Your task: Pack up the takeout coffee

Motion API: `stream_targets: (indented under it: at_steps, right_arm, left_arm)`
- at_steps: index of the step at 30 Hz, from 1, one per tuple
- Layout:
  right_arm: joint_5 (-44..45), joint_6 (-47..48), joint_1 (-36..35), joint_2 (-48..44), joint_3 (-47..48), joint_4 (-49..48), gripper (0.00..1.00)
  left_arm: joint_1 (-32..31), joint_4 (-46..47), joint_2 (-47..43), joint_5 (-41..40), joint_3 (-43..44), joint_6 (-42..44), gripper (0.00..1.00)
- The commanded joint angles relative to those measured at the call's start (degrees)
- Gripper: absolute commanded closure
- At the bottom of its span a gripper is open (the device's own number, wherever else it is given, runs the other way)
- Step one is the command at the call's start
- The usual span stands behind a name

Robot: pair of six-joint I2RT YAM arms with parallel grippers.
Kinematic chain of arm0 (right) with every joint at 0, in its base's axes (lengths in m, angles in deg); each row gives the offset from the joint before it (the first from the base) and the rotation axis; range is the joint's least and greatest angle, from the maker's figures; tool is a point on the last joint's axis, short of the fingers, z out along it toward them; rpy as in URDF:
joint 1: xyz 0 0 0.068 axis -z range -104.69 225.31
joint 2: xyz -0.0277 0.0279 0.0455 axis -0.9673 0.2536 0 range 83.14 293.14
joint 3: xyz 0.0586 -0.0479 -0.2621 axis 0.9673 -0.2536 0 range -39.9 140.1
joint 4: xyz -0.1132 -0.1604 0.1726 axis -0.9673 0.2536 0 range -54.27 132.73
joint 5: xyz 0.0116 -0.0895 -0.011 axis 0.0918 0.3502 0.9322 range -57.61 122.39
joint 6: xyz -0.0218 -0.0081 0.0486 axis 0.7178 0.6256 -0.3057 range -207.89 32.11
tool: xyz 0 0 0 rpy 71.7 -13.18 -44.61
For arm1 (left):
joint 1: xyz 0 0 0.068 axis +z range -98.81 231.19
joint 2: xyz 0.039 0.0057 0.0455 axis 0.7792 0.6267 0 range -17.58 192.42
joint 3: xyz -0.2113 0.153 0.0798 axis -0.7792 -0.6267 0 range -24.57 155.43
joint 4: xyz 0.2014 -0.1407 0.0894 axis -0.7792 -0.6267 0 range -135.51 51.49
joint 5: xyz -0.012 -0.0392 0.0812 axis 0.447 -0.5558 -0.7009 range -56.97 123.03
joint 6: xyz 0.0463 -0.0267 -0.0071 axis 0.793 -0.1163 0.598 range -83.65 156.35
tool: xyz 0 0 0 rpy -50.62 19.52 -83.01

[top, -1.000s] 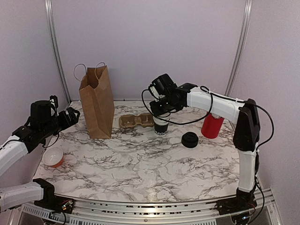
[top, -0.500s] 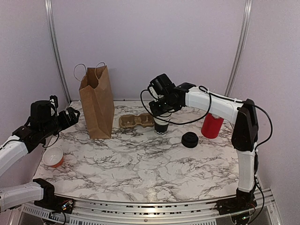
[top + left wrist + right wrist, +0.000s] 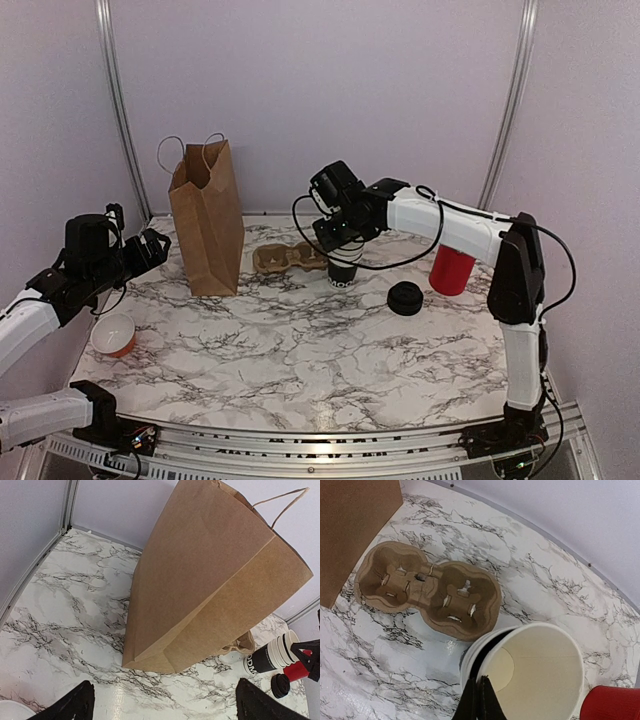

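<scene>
Your right pincer was pinched together on the near rim of the top cup. This was the uppermost of the cup stack, which stood on the bench just beside the cardboard carrier. Your left pincer hung with its fingers wide apart, facing the paper bag and holding nothing. No lidded takeout coffee showed in any view: the gripped cup was open and pale inside, and the loose lid lay apart on the marble. By my reading you had barely begun. Separating a cup, capping it and packing it all remained.
</scene>
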Motion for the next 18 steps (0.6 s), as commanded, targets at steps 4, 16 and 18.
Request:
stream_targets:
  at_steps: [4, 16, 18]
  right_arm:
    - [10.08, 2.83, -4.05, 1.21, 4.36, 1.94, 1.00]
    - [12.92, 3.81, -5.78, -0.29, 7.84, 3.59, 1.00]
    - [13.86, 4.21, -5.98, -0.68, 8.26, 3.83, 1.00]
  left_arm:
    - [-0.27, 2.13, 0.18, 0.87, -0.59, -0.52, 0.01]
    - [-0.27, 2.30, 0.40, 1.09, -0.42, -0.50, 0.01]
    - [-0.25, 2.35, 0.54, 1.07, -0.37, -0.50, 0.01]
